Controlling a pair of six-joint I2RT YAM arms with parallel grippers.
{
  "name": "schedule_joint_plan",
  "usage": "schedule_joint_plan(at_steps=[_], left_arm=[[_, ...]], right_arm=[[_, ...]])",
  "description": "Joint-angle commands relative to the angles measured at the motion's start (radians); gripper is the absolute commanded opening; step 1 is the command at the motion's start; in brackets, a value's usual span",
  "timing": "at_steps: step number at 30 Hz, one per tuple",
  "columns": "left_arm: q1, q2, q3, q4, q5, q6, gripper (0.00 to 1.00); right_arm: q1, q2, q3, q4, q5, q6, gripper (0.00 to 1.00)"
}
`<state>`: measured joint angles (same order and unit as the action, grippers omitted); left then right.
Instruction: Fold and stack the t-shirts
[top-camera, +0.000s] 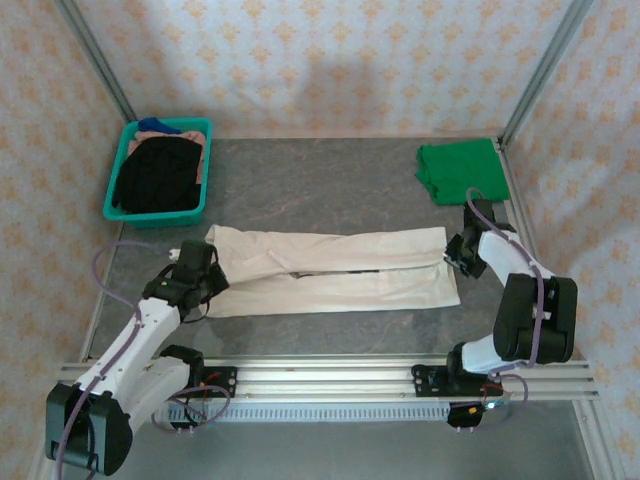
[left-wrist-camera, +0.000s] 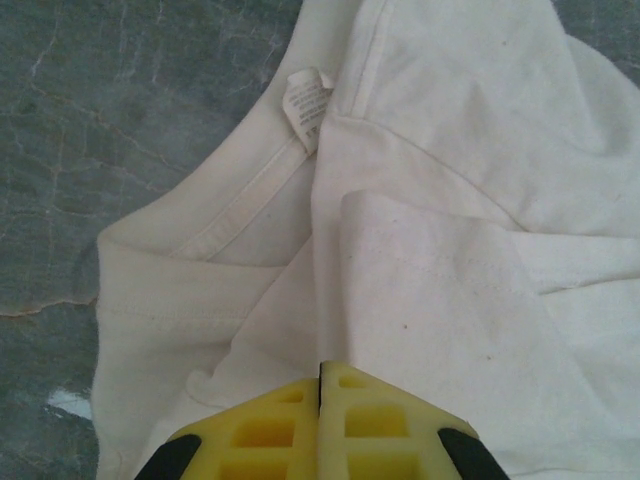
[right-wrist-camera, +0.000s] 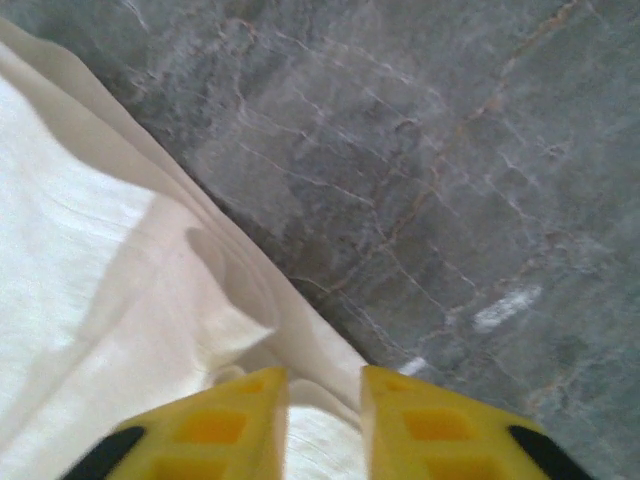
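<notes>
Cloth of the cream t-shirt lies folded lengthwise into a long band across the middle of the table, running from the left side to the right side. In the left wrist view its neckline and white care label show, with loose folds lying over one another. The left gripper sits at the band's left end, its yellow fingers closed together above the cream t-shirt. The right gripper is at the band's right end, fingers parted and straddling the shirt's edge where it meets bare table. A green t-shirt rests folded in the far right corner, well apart. A teal basket with dark clothes stands in the far left corner.
</notes>
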<state>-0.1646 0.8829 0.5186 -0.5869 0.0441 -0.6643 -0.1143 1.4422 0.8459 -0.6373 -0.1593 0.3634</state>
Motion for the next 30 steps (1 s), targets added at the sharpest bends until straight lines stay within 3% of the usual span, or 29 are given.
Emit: schedule_joint_plan(at_steps=[1,6,10,15,21,23,26,30], left_arm=[[-0.004,-0.023,-0.009,-0.043,-0.033,-0.036,0.16],[-0.004,-0.051,0.012,-0.055,-0.04,-0.016,0.49],[-0.004,0.025,0.079,0.002,0.026,0.056,0.61],[-0.004,0.257,0.201,-0.007,0.027,0.118,0.61],[-0.002,0.451,0.254,0.038,0.07,0.124,0.56],[0.008,0.478,0.258,0.029,0.055,0.112,0.53],[0.056,0.486,0.206,0.111,0.164,0.086,0.47],[0.06,0.508,0.192,0.148,0.219,0.078,0.41]], right_arm=[[-0.005,-0.049,-0.011,-0.069,0.075,0.008,0.3],[-0.005,-0.095,0.008,-0.038,0.036,0.014,0.32],[-0.004,-0.014,0.072,0.009,-0.002,0.009,0.34],[-0.005,0.131,0.152,0.018,-0.015,0.002,0.37],[-0.005,0.194,0.16,0.055,-0.04,0.011,0.38],[-0.005,0.199,0.156,0.063,-0.049,0.008,0.38],[-0.005,0.204,0.153,0.067,-0.037,0.002,0.38],[-0.004,0.216,0.159,0.07,-0.036,0.001,0.38]])
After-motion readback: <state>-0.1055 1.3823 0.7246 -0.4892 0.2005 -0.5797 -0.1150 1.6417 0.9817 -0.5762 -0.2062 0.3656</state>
